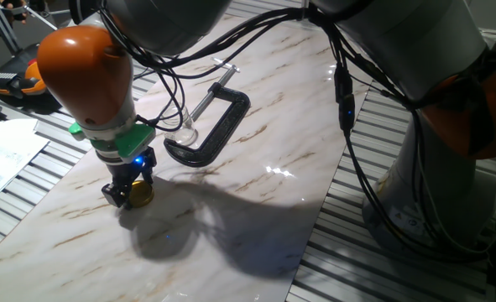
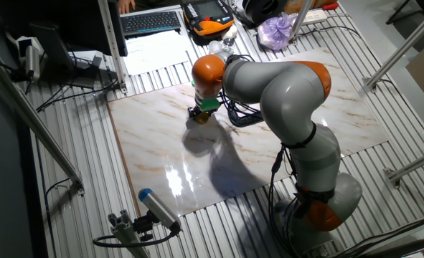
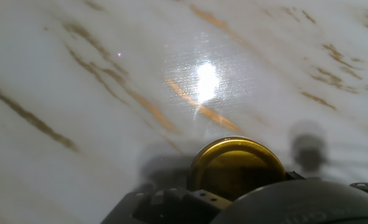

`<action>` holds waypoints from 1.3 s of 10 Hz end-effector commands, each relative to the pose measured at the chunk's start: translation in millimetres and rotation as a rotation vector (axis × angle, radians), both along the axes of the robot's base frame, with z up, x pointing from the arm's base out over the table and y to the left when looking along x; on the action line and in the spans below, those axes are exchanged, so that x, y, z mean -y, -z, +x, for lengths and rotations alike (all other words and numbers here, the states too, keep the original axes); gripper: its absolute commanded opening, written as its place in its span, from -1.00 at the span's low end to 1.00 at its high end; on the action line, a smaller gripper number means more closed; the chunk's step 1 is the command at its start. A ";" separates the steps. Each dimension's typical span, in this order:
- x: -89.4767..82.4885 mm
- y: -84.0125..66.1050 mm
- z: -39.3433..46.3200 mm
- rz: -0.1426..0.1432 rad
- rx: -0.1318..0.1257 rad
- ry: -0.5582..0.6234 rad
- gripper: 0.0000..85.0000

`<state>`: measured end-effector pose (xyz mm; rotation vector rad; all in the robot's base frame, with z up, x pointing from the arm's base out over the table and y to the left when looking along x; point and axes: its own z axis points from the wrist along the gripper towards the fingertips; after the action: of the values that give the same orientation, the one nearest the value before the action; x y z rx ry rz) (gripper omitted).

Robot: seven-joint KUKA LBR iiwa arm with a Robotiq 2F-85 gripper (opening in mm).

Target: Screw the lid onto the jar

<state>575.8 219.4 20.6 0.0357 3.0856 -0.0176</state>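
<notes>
Black two-finger gripper (image 1: 128, 190) is seen lowered to the white marble-patterned tabletop (image 1: 256, 210), its fingers closed around the small round gold-yellow metal lid (image 1: 140, 195), which is held at or just above the surface; contact with the surface cannot be determined. In the hand view the shiny lid (image 3: 236, 165) is observed at the lower edge of the picture, directly in front of the gripper body. The small clear glass jar (image 1: 186, 131) is located upright toward the far edge of the tabletop, just beside the large black metal C-clamp (image 1: 216, 127), apart from the lid. An orange-black case (image 1: 17, 77) is noted beyond the tabletop's far left corner.
</notes>
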 end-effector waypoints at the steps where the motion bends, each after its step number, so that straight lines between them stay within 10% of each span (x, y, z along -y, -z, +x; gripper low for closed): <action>1: 0.0 -0.1 0.1 -0.001 0.000 0.000 0.60; 8: -0.5 -1.0 -0.7 -0.006 0.002 -0.005 0.60; 9: -0.4 -1.5 -0.8 -0.005 0.002 -0.006 0.20; 13: -0.2 -5.7 -2.0 -0.011 0.000 -0.011 0.20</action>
<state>573.7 219.6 26.9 0.0188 3.0856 -0.0340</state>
